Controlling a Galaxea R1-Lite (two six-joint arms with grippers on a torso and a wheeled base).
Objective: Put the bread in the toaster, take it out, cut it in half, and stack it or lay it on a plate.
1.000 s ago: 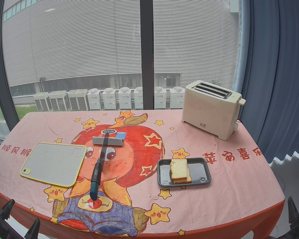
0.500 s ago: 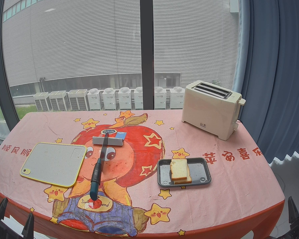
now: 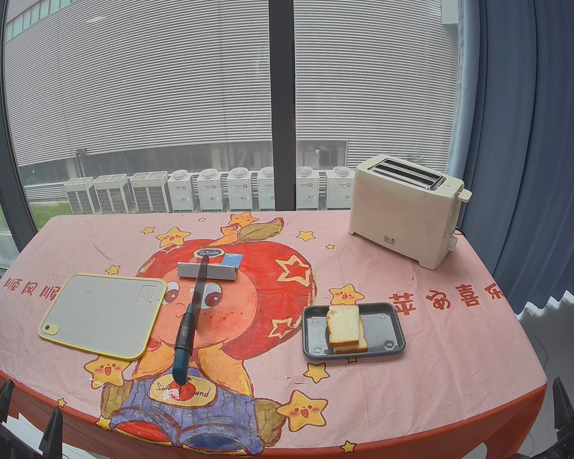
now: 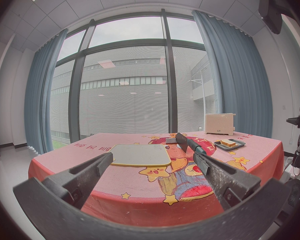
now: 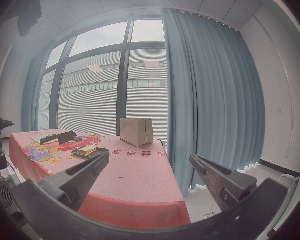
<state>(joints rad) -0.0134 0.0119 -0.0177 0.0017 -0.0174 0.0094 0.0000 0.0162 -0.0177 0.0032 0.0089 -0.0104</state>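
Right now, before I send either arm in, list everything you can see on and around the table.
bread: two slices, pale with brown crust, stacked on the tray
tray: one, dark grey, near right of the table
toaster: one, cream, far right corner, slots empty
cutting board: one, grey with yellow rim, near left
knife: one, teal handle, dark blade, centre, its tip propped on the knife rest
knife rest: one, pale grey, mid-table
table: one, pink cartoon cloth
curtain: blue, right of the window
left claw: open, empty, off the near left edge
right claw: open, empty, off the near right edge
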